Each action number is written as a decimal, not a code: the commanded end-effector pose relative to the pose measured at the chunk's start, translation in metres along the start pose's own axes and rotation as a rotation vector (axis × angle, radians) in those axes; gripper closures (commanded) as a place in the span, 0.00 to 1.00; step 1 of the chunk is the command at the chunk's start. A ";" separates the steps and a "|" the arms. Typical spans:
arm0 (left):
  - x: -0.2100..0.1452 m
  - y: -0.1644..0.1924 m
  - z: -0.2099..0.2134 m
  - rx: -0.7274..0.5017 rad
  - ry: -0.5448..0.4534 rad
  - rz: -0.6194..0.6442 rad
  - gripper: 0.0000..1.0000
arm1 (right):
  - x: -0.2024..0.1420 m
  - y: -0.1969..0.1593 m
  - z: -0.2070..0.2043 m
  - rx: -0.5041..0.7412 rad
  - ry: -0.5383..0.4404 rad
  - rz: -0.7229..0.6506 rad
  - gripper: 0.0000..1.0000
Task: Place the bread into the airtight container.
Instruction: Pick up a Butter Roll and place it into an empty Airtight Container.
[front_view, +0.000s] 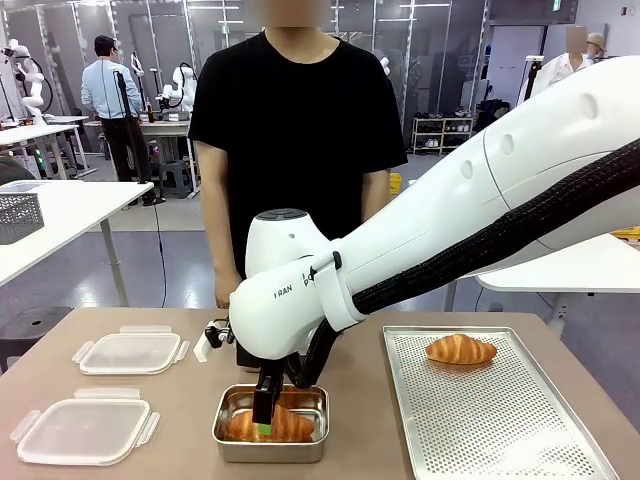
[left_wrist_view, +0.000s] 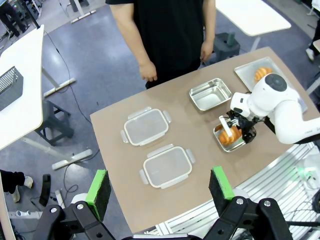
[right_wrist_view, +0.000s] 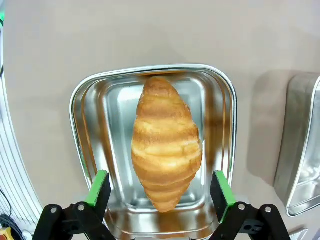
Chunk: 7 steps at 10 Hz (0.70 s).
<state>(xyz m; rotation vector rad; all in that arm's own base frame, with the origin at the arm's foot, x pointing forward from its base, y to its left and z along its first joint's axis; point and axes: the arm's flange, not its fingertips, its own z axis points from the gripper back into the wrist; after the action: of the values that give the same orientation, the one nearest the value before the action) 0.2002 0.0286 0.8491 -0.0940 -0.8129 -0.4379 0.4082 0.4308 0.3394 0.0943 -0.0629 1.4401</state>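
A golden croissant, the bread (right_wrist_view: 166, 142), lies lengthwise inside a steel airtight container (right_wrist_view: 85, 115) near the table's front edge (front_view: 225, 428). My right gripper (right_wrist_view: 160, 192) hangs just above it, open, its green pads standing clear of the bread on either side. From the front, the right gripper (front_view: 268, 415) reaches down into the container over the bread (front_view: 290, 427). A second piece of bread (front_view: 460, 349) rests on a perforated tray (front_view: 500, 420) at the right. My left gripper (left_wrist_view: 159, 187) is open, high above the table, with nothing between its fingers.
Two clear plastic lids (front_view: 130, 352) (front_view: 85, 430) lie on the table's left side. An empty steel container (left_wrist_view: 210, 93) sits farther back, toward the person (front_view: 295, 150) standing at the far edge with hands down.
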 end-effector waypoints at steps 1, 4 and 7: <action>0.000 0.000 0.001 -0.003 -0.001 0.002 0.00 | -0.003 0.005 0.004 -0.023 0.000 -0.016 0.00; 0.000 0.000 0.001 -0.003 -0.001 0.002 0.00 | 0.000 0.000 0.001 -0.002 -0.001 0.000 0.00; 0.000 0.000 0.001 -0.003 -0.001 0.002 0.00 | 0.000 0.000 0.001 -0.002 -0.001 0.000 0.00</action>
<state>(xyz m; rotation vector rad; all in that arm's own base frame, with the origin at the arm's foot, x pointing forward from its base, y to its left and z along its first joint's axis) 0.2002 0.0286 0.8491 -0.0940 -0.8129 -0.4379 0.4089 0.4300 0.3397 0.0958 -0.0623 1.4390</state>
